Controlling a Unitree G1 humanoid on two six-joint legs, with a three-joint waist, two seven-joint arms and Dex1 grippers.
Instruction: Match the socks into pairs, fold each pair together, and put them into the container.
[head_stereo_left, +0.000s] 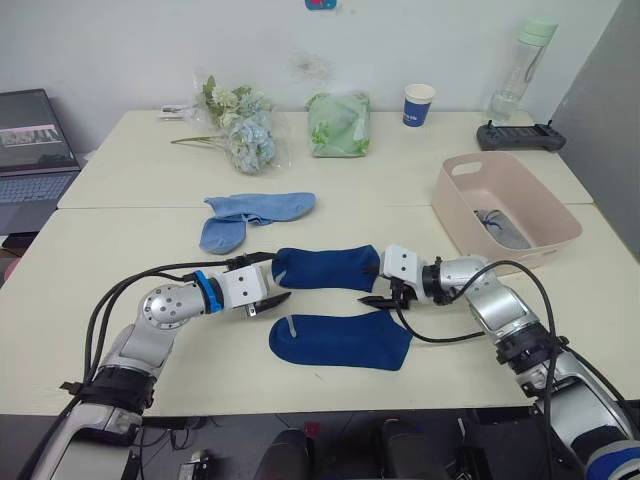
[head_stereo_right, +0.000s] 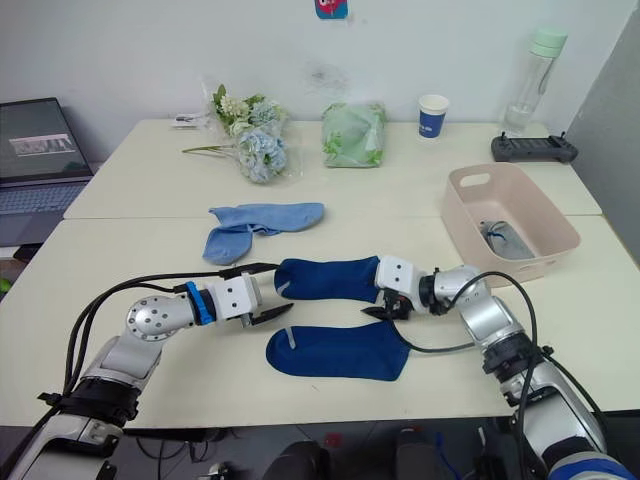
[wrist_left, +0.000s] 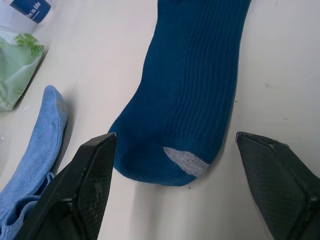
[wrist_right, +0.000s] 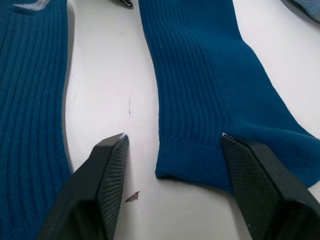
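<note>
Two dark navy ribbed fabric socks (head_stereo_left: 328, 267) (head_stereo_left: 340, 340) near counter's (head_stereo_left: 120, 250) front edge; left pincer (head_stereo_left: 268, 302) spread at toe, right pincer (head_stereo_left: 380, 297) spread at cuff; pale pink plastic tub (head_stereo_left: 500, 205) at right edge.

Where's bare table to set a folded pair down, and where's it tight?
Free: the near-left table, left of the light blue socks, and the strip between the far navy sock and the tub. Tight: both open end effectors, left and right, bracket the far navy sock, with the near navy sock just below.
</note>
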